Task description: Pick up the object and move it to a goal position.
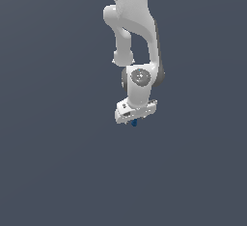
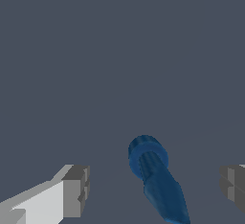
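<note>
The object (image 2: 154, 176) is a dark-blue, elongated piece with a round ribbed end, lying on the grey floor. In the wrist view it sits between my two fingers, with a clear gap on each side. One grey fingertip (image 2: 75, 192) and the other fingertip (image 2: 233, 187) stand wide apart, so my gripper (image 2: 154, 192) is open and touches nothing. In the exterior view the white hand (image 1: 135, 109) hangs low, pointing down. Only a small blue bit of the object (image 1: 134, 123) peeks out beneath it, and the fingers are mostly hidden there.
The white arm (image 1: 132, 22) comes down from the top of the exterior view. A plain dark grey floor (image 1: 58, 162) surrounds the hand, with no other objects and no goal marker in view.
</note>
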Controlling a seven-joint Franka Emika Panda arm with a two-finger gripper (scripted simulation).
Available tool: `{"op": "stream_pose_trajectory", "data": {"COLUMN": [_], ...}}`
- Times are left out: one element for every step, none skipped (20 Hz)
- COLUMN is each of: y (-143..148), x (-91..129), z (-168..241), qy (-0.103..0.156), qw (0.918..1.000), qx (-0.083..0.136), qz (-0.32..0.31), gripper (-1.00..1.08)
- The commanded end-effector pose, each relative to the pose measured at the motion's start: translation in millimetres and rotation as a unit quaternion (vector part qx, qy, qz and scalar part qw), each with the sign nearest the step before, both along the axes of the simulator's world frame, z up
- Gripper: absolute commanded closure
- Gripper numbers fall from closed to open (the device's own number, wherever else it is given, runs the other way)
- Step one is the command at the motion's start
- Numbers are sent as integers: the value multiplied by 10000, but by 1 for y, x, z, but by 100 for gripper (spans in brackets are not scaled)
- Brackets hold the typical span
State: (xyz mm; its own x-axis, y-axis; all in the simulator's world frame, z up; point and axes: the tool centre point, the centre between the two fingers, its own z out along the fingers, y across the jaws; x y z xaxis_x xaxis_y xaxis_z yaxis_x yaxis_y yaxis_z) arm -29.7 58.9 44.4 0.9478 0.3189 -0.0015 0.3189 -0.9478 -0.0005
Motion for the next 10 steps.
{"op": "stream_pose_trajectory", "data": {"y": [0,0,0,0,0,0,0,0,0,0], "x": [1,1,1,1,1,1,1,1,1,1], "z": [-2,-2,-2,-2,-2,-2,-2,-2,-2,-2], "qy": [-7,-7,-7,-7,-7,-7,-7,-7,-7,-7], "qw": [10000,10000,10000,10000,10000,10000,10000,10000,10000,10000], "qx": [0,0,0,0,0,0,0,0,0,0], "qz": [1,1,1,1,1,1,1,1,1,1], "gripper": [-92,108,108,108,108,108,108,108,108,108]}}
